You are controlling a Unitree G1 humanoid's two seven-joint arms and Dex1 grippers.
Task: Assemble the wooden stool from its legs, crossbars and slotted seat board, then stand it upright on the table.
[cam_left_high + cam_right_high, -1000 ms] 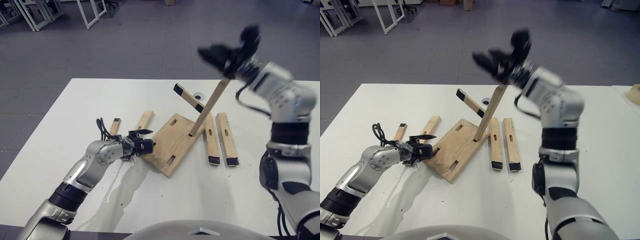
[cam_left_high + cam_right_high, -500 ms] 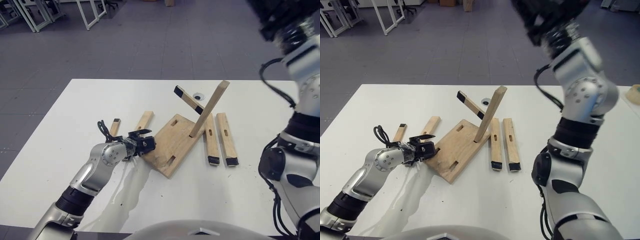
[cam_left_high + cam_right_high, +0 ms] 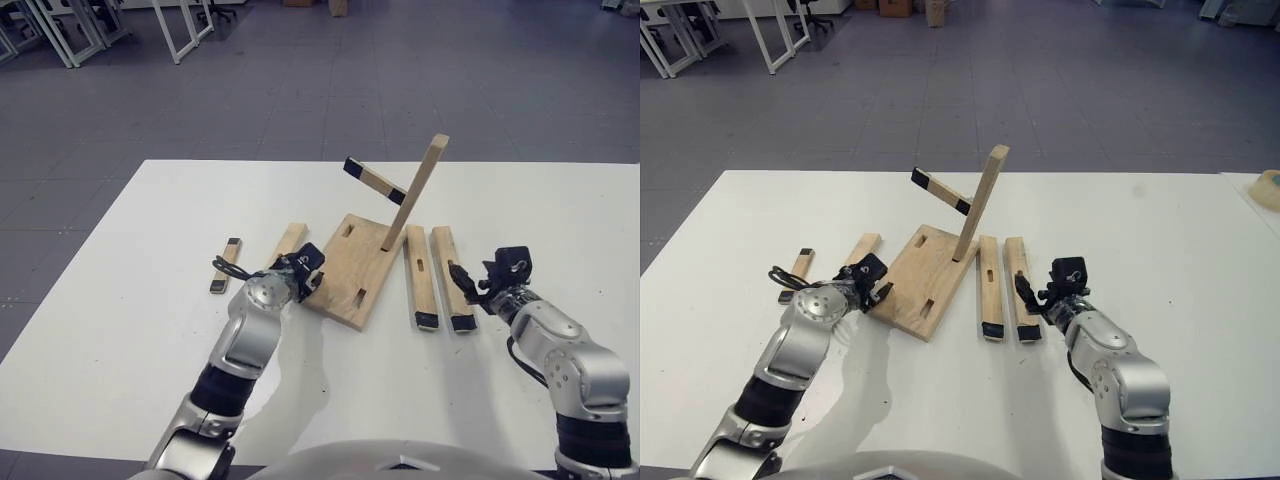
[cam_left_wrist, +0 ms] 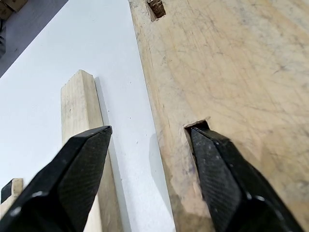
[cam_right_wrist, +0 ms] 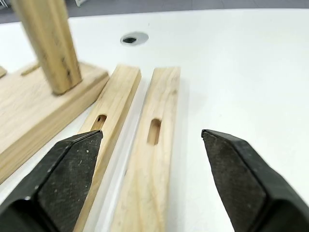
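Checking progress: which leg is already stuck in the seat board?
The leaning leg standing in the seat board, a black-tipped crossbar jutting from it; the rest lie flat.

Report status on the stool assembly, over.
Left gripper open at seat board edge. Right gripper open over two flat slotted legs. One leg standing tilted in board. Loose piece beside left gripper.

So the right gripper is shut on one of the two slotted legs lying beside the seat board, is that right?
No: the right gripper is open, its fingers wide apart and gripping nothing. The two slotted legs do lie beside the seat board, as the right wrist view shows.
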